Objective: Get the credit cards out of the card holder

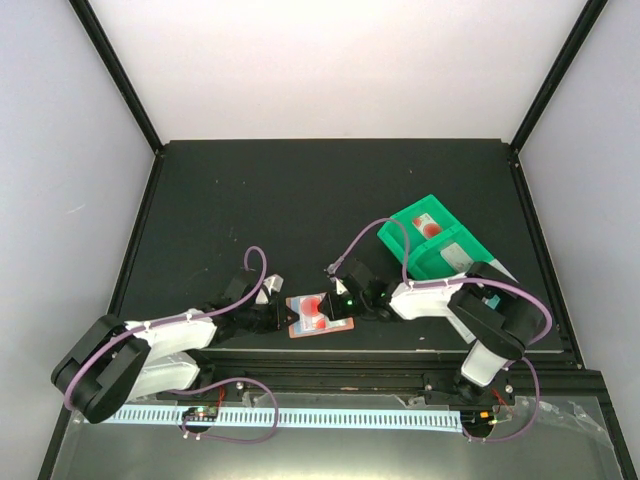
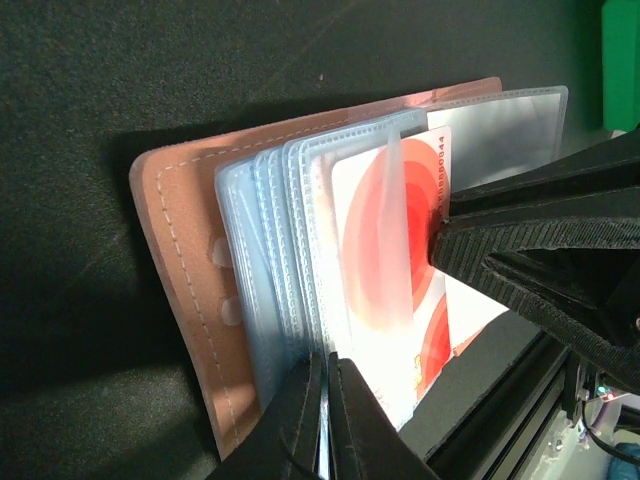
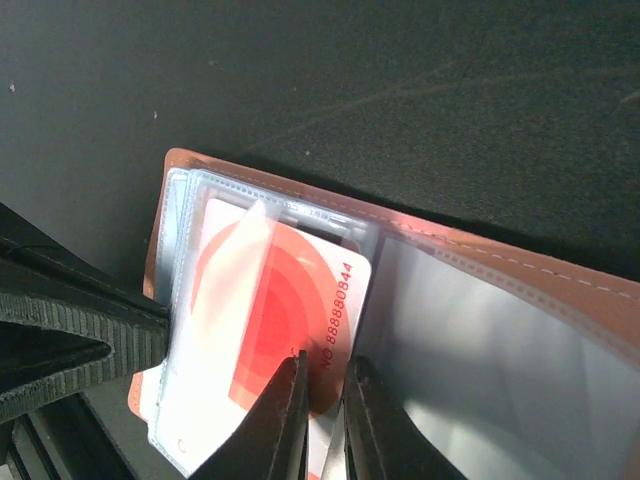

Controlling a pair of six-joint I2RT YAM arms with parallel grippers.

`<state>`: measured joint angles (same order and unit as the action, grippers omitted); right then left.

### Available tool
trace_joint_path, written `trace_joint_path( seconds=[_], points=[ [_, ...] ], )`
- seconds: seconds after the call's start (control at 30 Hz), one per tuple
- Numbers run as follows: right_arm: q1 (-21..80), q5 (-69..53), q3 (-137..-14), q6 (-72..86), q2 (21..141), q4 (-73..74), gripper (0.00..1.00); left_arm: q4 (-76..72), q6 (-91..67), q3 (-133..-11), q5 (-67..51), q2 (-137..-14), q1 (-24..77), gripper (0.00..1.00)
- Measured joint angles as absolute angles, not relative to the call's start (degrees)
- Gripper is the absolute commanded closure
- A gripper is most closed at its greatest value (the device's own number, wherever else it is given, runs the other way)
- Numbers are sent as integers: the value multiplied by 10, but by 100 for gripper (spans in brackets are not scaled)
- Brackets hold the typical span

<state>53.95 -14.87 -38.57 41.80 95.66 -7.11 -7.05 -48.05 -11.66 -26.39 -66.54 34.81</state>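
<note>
Salmon-orange card holder lies open and flat on the black table, at 6 o'clock of the tabletop, close to the near edge and between the two arms.

- Inside: a fan of pale blue clear sleeves. One wider sleeve lies spread toward the far cover.
- Red-and-white card: concentric red arcs on white, a line of red digits along one long edge. It sits among the sleeves and part of it is clear of its pocket. A translucent flap lies across its face.
- Left gripper: at 9 o'clock of the holder. Jaws are pressed nearly together and clamp the edges of the sleeve stack, as the left wrist view shows.
- Right gripper: at 3 o'clock of the holder. Jaws are narrow and the card's numbered edge runs between the two fingertips, so they appear to pinch it. Its dark ribbed finger touches the card in the left wrist view too.
- Green bin: at 2 o'clock of the holder, well apart, beside the right arm. A white item with a red mark lies in it, too small to identify.
</note>
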Motion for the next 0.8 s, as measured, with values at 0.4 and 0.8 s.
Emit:
trace_joint_path(
  seconds=[0.4, 0.8],
  points=[
    [536, -134, -348, 419, 917, -81, 99, -73, -480, -117, -264, -667, 348, 94],
    [513, -145, -314, 419, 867, -77, 99, -51, -483, -113, -255, -645, 348, 91]
  ],
)
